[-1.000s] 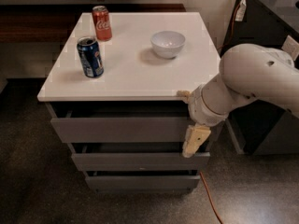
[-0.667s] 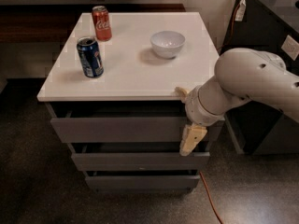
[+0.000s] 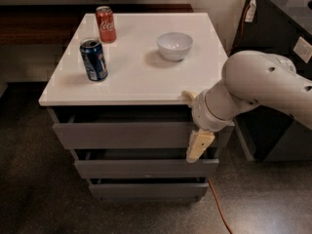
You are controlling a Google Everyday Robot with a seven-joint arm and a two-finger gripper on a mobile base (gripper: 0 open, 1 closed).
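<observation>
My gripper [image 3: 197, 145] hangs at the front right corner of a grey three-drawer cabinet, right against the face of the top drawer [image 3: 122, 134]. Its cream tip points downward toward the middle drawer [image 3: 141, 168]. The thick white arm [image 3: 258, 84] reaches in from the right and covers the cabinet's right edge. On the white top [image 3: 136, 77] stand a blue soda can [image 3: 93, 59] at the left, a red cola can [image 3: 106, 24] at the back left and a white bowl [image 3: 174, 45] right of centre. The gripper holds nothing that I can see.
A dark cabinet [image 3: 278, 28] with a wall socket stands close on the right, behind the arm. An orange cable [image 3: 219, 208] runs across the dark floor at the lower right. A dark bench or shelf [image 3: 39, 28] lies behind the cabinet on the left.
The arm and gripper have shifted slightly left along the top drawer's front. The cans and the bowl have not moved.
</observation>
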